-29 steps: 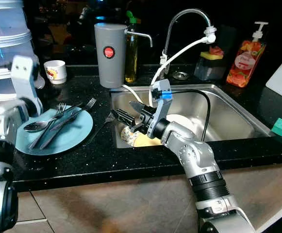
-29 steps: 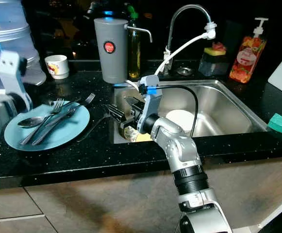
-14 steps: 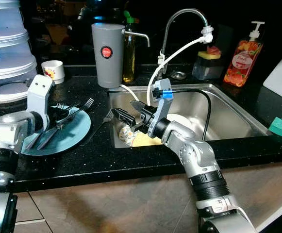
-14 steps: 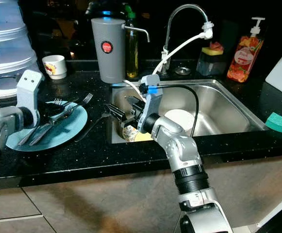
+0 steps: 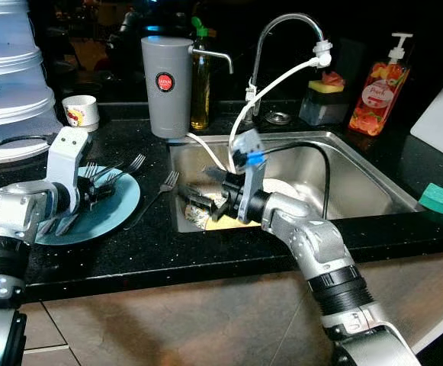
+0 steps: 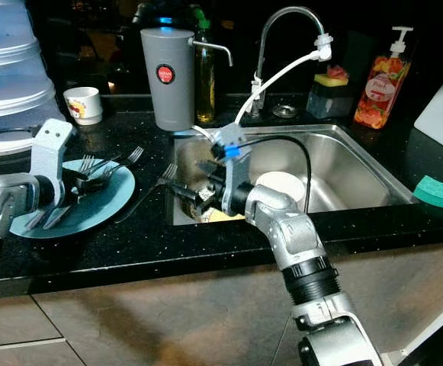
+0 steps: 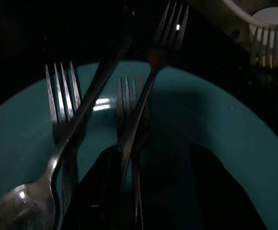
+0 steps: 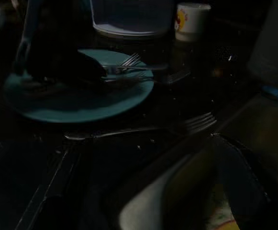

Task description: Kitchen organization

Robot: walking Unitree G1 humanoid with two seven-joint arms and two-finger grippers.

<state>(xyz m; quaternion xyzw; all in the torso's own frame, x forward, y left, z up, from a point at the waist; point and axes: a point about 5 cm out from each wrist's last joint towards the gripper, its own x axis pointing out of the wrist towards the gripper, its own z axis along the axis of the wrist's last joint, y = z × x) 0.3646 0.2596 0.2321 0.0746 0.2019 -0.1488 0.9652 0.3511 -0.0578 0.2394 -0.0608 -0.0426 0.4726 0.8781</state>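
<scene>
Low, right gripper (image 5: 200, 200) spans sink (image 5: 358, 164) rim.

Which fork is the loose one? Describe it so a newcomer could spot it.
Start at the sink and go to its left rim, on the black counter. The fork lies there alone, between the rim and the teal plate, tines toward the sink. The other forks lie on the plate.

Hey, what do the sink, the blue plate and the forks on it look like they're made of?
The sink looks like brushed stainless steel: dull silver walls with soft reflections. The blue plate is a matte teal with only faint sheen, so plastic or glazed ceramic; the look leaves it open. The forks appear to be polished metal, probably steel, given their bright glints and mirror-like handles.
</scene>
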